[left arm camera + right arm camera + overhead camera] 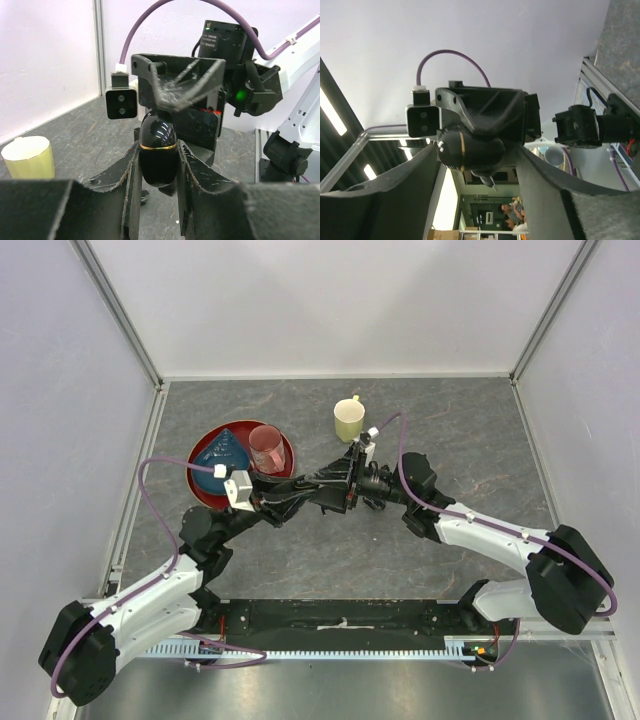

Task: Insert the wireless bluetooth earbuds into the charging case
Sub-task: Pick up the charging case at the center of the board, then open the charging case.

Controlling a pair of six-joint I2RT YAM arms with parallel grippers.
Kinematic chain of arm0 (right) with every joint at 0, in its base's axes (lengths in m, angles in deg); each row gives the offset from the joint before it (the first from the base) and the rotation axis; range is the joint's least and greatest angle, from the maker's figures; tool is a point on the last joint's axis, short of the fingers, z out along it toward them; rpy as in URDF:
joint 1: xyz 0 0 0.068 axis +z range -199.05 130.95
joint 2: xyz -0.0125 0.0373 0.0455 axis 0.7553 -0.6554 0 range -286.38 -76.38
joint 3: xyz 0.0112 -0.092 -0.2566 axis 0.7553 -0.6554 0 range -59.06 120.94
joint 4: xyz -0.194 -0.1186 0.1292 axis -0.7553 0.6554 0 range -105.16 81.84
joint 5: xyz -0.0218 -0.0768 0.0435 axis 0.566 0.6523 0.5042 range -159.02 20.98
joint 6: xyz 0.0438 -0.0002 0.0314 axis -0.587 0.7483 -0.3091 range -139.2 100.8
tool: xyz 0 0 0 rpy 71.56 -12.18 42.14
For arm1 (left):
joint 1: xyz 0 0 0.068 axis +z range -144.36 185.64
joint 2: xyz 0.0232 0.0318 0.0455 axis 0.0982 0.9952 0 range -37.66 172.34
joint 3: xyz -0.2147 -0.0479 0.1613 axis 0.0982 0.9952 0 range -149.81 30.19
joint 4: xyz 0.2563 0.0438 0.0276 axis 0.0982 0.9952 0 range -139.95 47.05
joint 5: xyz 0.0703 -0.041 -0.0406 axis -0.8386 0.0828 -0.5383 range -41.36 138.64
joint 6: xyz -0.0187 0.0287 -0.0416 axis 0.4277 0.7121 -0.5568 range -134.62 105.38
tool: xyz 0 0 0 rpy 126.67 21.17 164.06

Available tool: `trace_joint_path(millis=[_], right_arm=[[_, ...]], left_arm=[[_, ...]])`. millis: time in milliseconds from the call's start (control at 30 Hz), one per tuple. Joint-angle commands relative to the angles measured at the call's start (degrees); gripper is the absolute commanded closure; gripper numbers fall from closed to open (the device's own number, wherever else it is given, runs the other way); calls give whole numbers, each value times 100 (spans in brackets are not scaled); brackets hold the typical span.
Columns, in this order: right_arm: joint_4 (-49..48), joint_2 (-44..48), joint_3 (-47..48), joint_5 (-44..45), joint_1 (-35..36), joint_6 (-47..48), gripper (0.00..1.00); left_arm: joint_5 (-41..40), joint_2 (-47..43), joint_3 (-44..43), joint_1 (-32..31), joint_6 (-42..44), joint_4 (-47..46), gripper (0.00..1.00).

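left gripper [158, 162] fingers nearest the lens, clamped tight on the charging case [156, 135], a glossy black pod with a gold band, held above the table [330, 560]. right gripper [479, 152] jaws spread around the case, gap showing on one side. yellow mug [349, 420] at 12 o'clock of them, red plate [197, 485] at 9.

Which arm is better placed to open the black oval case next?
Right, probably. The left claw is shut on the charging case, gripping below its gold band; the right claw is open, fingers flanking the free end.
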Motion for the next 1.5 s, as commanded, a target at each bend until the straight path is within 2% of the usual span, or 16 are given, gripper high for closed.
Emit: trace_joint_path(millis=[0, 33, 167, 400, 700, 867, 1067, 1233, 1467], right_arm=[[247, 294, -148, 246, 70, 352, 25], [300, 330, -140, 308, 35, 431, 19], [1046, 584, 53, 518, -71, 1273, 12], [3048, 1260, 545, 1388, -159, 2960, 9], [3797, 1763, 783, 2074, -202, 4087, 8], [4561, 1579, 1354, 1917, -203, 5185, 8], [5116, 1332, 1873, 1391, -185, 6126, 8], [5231, 1253, 2101, 1231, -27, 6487, 8], [5170, 1156, 2198, 1187, 131, 6576, 7]], left_arm=[[-307, -77, 64, -20, -121, -316, 98], [-342, -103, 82, -20, -130, -316, 98], [-544, -217, 178, -11, -279, -255, 98], [-729, -305, 354, -20, -411, -386, 98], [-791, -489, 635, -20, -271, -967, 98], [-782, -569, 662, -20, -323, -949, 98], [-598, -350, 785, -20, -446, -1563, 98], [-501, 151, 873, -20, -736, -2493, 98], [-97, 793, 662, -20, -973, -3005, 98]])
